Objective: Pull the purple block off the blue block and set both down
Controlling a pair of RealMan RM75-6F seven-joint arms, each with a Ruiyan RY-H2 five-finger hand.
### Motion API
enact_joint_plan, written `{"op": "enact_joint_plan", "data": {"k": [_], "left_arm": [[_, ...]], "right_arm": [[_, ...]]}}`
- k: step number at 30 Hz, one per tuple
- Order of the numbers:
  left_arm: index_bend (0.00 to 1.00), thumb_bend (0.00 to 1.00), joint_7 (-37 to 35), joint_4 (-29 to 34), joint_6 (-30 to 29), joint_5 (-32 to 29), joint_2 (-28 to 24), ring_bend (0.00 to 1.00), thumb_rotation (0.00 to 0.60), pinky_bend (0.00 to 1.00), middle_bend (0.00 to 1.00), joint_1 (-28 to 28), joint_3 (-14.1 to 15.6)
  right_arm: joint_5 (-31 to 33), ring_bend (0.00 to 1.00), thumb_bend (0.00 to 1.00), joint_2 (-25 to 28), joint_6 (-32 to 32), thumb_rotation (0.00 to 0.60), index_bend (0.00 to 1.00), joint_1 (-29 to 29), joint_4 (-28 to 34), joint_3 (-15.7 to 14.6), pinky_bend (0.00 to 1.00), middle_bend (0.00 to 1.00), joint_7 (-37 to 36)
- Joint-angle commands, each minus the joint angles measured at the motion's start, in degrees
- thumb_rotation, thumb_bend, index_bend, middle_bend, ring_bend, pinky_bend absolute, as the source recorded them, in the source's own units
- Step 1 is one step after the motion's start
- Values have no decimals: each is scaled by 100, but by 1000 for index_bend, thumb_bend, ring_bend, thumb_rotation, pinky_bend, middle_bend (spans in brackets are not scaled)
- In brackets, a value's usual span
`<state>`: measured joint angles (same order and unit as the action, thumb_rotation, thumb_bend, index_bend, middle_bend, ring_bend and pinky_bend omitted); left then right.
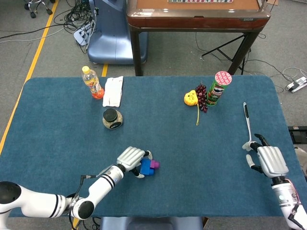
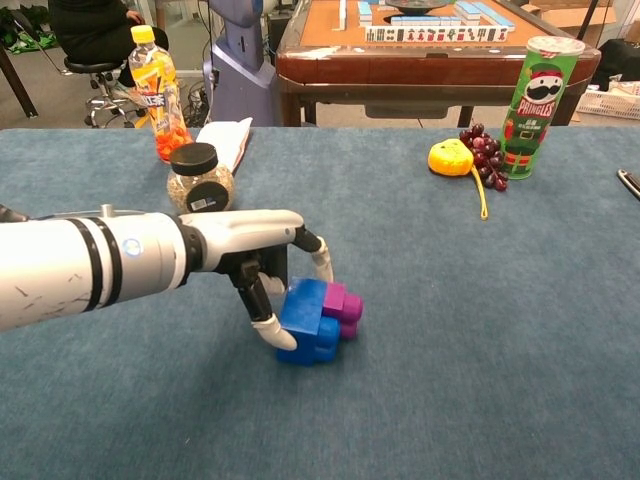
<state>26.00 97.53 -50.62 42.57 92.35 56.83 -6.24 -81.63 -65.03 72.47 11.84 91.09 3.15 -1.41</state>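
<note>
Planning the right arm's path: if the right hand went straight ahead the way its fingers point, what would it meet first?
Probably the spoon: the right hand points up the table, fingertips just short of its bowl.
</note>
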Motion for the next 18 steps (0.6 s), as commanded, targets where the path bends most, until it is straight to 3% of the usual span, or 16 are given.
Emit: {"op": "enact_joint_plan", "data": {"k": [1, 10, 18], "left_arm": [[462, 207, -100, -27, -40, 100, 28, 867, 600, 1000, 1000, -63, 9], [501, 302, -415, -65, -160, 360, 81, 867, 600, 1000, 1000, -264, -6], [524, 322, -734, 12, -311, 482, -13, 868, 600, 1000, 1000, -526, -37]], "right_arm": [[-2, 421, 484, -6, -3, 600, 424, 4, -8, 1, 596, 459, -9], [-22, 427, 484, -22, -5, 600, 424, 36, 1, 21, 596, 461, -30], [-96, 446, 447, -72, 2, 600, 425, 155, 88, 114, 617, 482, -7]]}}
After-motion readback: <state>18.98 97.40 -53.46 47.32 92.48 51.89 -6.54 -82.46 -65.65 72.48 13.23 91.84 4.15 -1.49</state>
